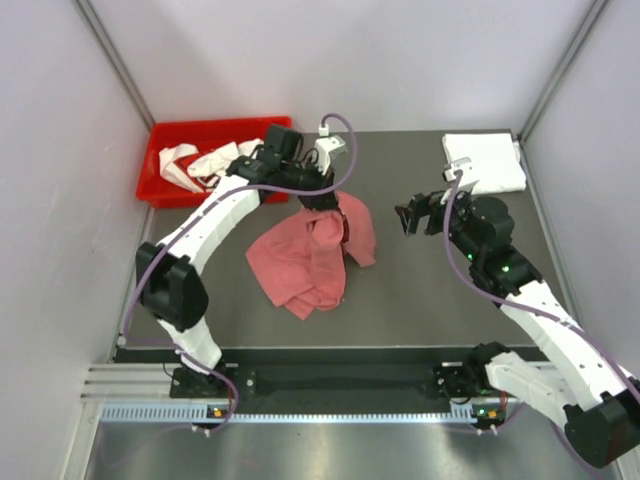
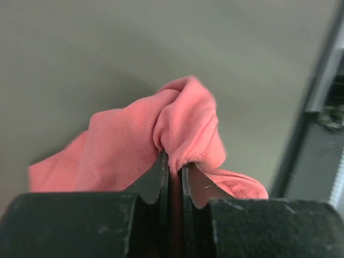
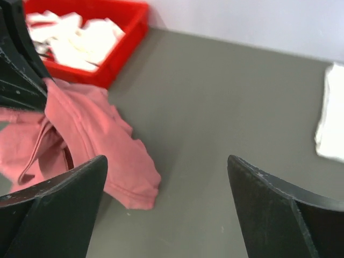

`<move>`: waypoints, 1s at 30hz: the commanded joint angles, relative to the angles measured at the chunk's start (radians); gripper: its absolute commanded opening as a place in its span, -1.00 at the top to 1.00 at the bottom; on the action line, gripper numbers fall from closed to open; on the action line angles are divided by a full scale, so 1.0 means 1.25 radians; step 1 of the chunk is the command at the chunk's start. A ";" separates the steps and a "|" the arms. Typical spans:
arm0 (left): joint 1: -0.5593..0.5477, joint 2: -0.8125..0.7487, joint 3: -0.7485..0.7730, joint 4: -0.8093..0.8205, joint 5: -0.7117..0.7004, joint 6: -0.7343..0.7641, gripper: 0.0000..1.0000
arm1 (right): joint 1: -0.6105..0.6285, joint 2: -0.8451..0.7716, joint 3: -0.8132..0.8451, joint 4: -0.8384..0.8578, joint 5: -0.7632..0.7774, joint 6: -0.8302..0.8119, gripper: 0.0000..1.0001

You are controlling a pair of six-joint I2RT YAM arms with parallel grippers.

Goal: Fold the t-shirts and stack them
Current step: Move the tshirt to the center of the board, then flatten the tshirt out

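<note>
Two grippers: left gripper (image 2: 174, 165) clamped on a bunch of pink shirt (image 2: 183, 121), cloth heaped beyond its fingers; right gripper (image 3: 166, 161) wide open, empty, shirt ahead-left of its fingers. Step, judged: spreading. Next: right must catch a free hem.

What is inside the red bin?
Crumpled white t-shirts lie in the red bin. The left arm hides its right end; how many shirts cannot be told.

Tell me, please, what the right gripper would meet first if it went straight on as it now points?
Probably the bare table, close beside the hem of the pink-red t-shirt. The open right gripper aims just past it; depth is unclear, so it could brush the cloth.
</note>
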 commanded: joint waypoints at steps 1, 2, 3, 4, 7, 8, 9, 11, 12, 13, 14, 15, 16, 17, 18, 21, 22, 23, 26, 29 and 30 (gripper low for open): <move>0.027 0.047 0.050 0.099 -0.105 0.033 0.93 | 0.010 0.038 0.042 -0.107 0.119 0.013 -0.84; 0.046 0.090 0.069 0.129 -0.139 0.023 0.94 | 0.011 0.063 0.042 -0.114 0.136 0.016 -0.69; 0.059 0.112 0.084 0.152 -0.169 -0.003 0.94 | 0.012 0.075 0.036 -0.117 0.139 0.018 -0.62; 0.071 0.136 0.101 0.172 -0.196 -0.013 0.93 | 0.011 0.087 0.033 -0.115 0.137 0.023 -0.57; 0.105 0.231 0.229 0.196 -0.327 -0.021 0.61 | 0.011 0.158 0.026 -0.090 0.097 0.038 -0.49; 0.107 0.264 0.251 0.180 -0.364 -0.009 0.14 | 0.011 0.172 0.020 -0.074 0.065 0.040 -0.47; 0.106 0.277 0.267 0.167 -0.373 -0.003 -0.13 | 0.014 0.185 0.016 -0.058 0.055 0.044 -0.46; 0.106 0.275 0.286 0.138 -0.336 -0.005 -0.66 | 0.023 0.239 0.017 -0.025 0.070 0.044 -0.45; 0.106 0.260 0.278 0.114 -0.319 -0.008 -0.85 | 0.040 0.261 0.033 -0.023 0.084 0.032 -0.47; 0.106 0.243 0.261 0.108 -0.304 -0.012 -0.92 | 0.048 0.286 0.044 -0.028 0.092 0.022 -0.52; 0.106 0.188 0.204 0.107 -0.285 -0.017 -0.98 | 0.050 0.337 0.058 -0.031 0.090 0.013 -0.62; 0.106 0.156 0.165 0.108 -0.259 -0.015 -0.98 | 0.050 0.363 0.082 -0.032 0.088 0.006 -0.65; 0.106 0.119 0.072 0.108 -0.242 -0.010 -0.98 | 0.052 0.388 0.096 -0.036 0.083 0.002 -0.66; 0.106 0.048 0.019 0.110 -0.224 0.014 -0.98 | 0.050 0.434 0.130 -0.040 0.075 -0.003 -0.68; 0.104 0.016 -0.034 0.110 -0.213 0.026 -0.98 | 0.052 0.458 0.148 -0.047 0.071 -0.005 -0.69; 0.095 -0.084 -0.238 0.113 -0.205 0.067 -0.90 | 0.050 0.541 0.220 -0.074 0.080 0.004 -0.68; 0.077 -0.114 -0.322 0.107 -0.219 0.084 -0.86 | 0.048 0.572 0.233 -0.081 0.082 0.012 -0.69; 0.068 -0.128 -0.359 0.104 -0.235 0.111 -0.85 | 0.048 0.587 0.259 -0.081 0.079 0.018 -0.69; 0.025 -0.173 -0.485 0.118 -0.284 0.179 -0.86 | 0.042 0.638 0.296 -0.070 0.020 0.044 -0.66; -0.007 -0.183 -0.570 0.155 -0.360 0.229 -0.89 | 0.043 0.692 0.337 -0.085 0.004 0.065 -0.51; -0.010 -0.179 -0.582 0.167 -0.373 0.231 -0.89 | 0.041 0.703 0.345 -0.102 0.010 0.072 -0.44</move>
